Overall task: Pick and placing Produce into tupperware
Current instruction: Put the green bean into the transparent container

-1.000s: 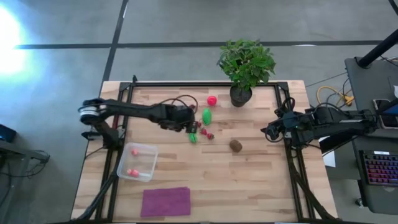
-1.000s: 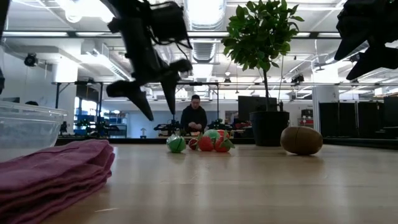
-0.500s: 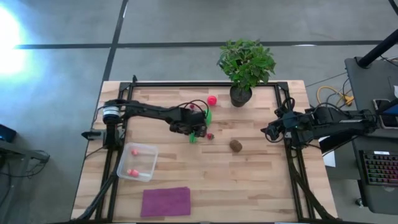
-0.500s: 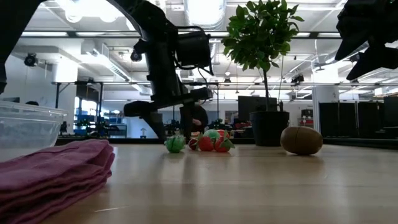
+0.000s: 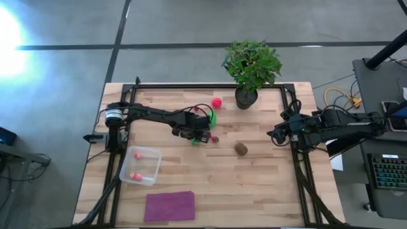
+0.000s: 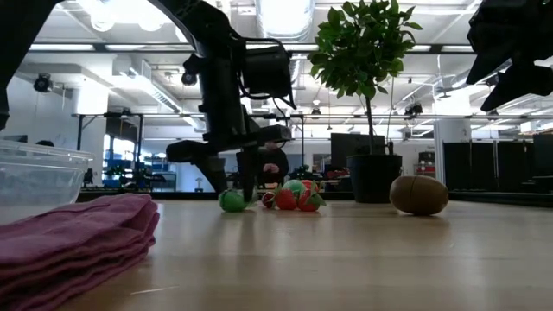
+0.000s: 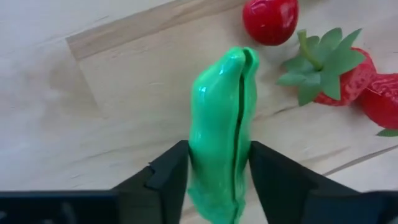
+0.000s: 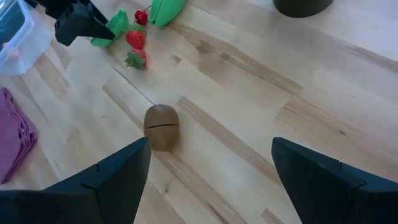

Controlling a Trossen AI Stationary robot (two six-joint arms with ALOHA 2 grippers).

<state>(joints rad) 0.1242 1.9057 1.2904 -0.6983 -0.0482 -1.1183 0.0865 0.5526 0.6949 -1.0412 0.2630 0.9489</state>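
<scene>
The left tool [image 7: 217, 180] squeezes a long green veggie [image 7: 221, 130] on the counter [image 5: 254, 172], beside the strawberries [image 7: 348, 81]. The right tool [image 5: 275, 135] waits wide open at the counter's edge. The tupperware [image 5: 141, 165] sits well apart.

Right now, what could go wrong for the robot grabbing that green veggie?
The left gripper pinches the slick green pod around its middle, but it might slip out when lifted. The strawberries and cherry lie right beside it and could get knocked. The tupperware sits well away, so a loose hold might drop the pod on the way.
</scene>
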